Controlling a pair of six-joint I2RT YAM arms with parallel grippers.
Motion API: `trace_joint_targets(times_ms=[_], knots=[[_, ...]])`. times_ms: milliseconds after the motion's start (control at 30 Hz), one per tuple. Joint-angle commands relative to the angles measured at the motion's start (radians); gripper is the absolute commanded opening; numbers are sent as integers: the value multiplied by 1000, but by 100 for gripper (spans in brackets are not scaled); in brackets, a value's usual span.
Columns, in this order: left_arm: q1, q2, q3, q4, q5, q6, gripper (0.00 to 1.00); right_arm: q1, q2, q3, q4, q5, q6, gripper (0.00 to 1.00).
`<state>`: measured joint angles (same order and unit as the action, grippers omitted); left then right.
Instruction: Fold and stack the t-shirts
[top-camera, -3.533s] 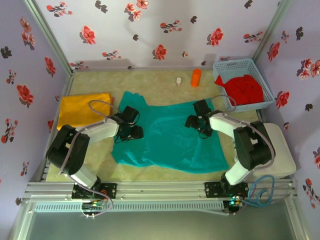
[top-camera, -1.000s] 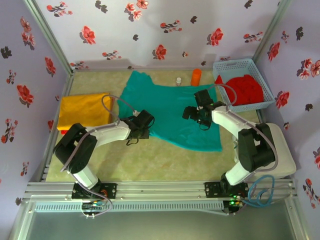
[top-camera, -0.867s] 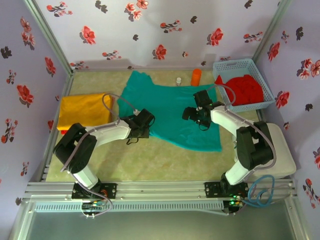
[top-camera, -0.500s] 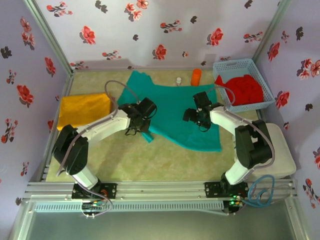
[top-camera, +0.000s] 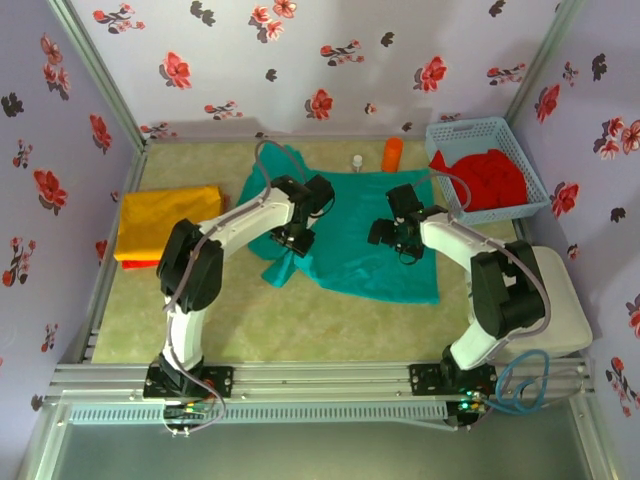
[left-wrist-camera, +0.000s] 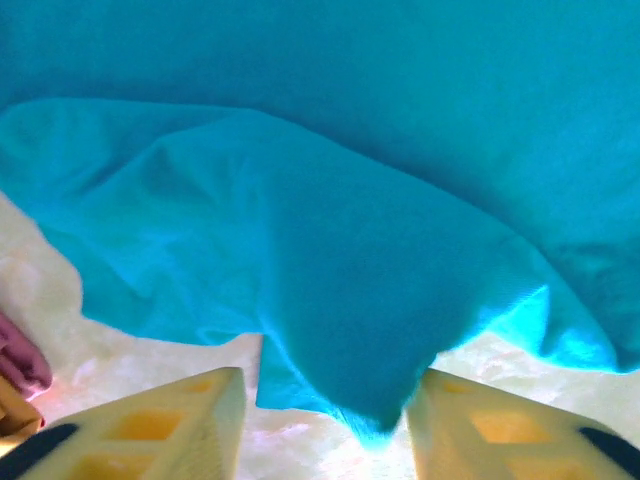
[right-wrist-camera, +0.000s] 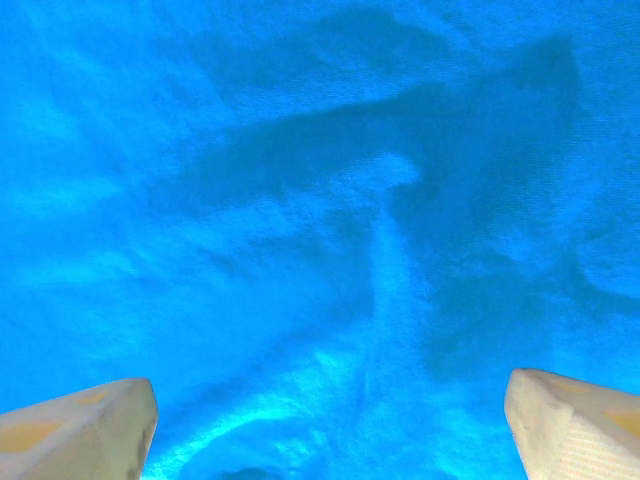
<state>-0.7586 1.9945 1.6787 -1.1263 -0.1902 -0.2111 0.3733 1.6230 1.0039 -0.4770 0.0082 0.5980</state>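
Observation:
The teal t-shirt (top-camera: 352, 262) lies mid-table, its near-left part bunched into a fold. My left gripper (top-camera: 293, 240) hovers over that fold. In the left wrist view its jaws (left-wrist-camera: 325, 385) stand apart, and a loose corner of the teal cloth (left-wrist-camera: 330, 220) hangs between them, not pinched. My right gripper (top-camera: 392, 238) is wide open just above the shirt's right half, with flat teal cloth (right-wrist-camera: 300, 200) under its spread fingers. A folded yellow-orange t-shirt (top-camera: 165, 225) rests at the left. Red t-shirts (top-camera: 485, 178) are heaped in the basket.
The light blue lattice basket (top-camera: 478, 127) stands at the back right. An orange cylinder (top-camera: 392, 155) and a small white object (top-camera: 356, 162) sit by the shirt's far edge. Patterned walls close in the left, back and right. Bare table runs along the front.
My left gripper swung back and to the right, dragging the shirt's near-left part onto the rest, then its jaws parted. The right gripper stayed open in about the same place.

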Motion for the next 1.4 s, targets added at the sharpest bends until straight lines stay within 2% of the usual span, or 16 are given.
trace_joint_targets(times_ms=[0,133,267,367,500,600,933,1067,1267,1367], knots=[[16,-94,-32,19,68,-2,54,5,-53,-30,-15,31,4,91],[79,-258,-174,79,138,-48,55,5,-72,-61,20,17,22,91],[177,-432,-396,192,223,-137,52,4,-51,-29,12,28,0,90],[237,-489,-548,296,289,-194,52,4,-43,-25,31,21,-2,90],[273,-487,-692,442,359,-272,51,5,-53,-27,52,7,-4,90],[278,-466,-758,556,395,-322,51,5,-38,11,4,39,-18,90],[294,-333,-813,757,400,-391,41,3,-128,-42,-57,132,10,90],[294,-315,-821,779,400,-400,29,1,-166,-77,-85,164,51,89],[291,-383,-827,694,349,-398,1,-23,-237,-108,-173,201,82,85],[287,-473,-839,600,293,-392,0,-33,-286,-142,-213,221,113,84]])
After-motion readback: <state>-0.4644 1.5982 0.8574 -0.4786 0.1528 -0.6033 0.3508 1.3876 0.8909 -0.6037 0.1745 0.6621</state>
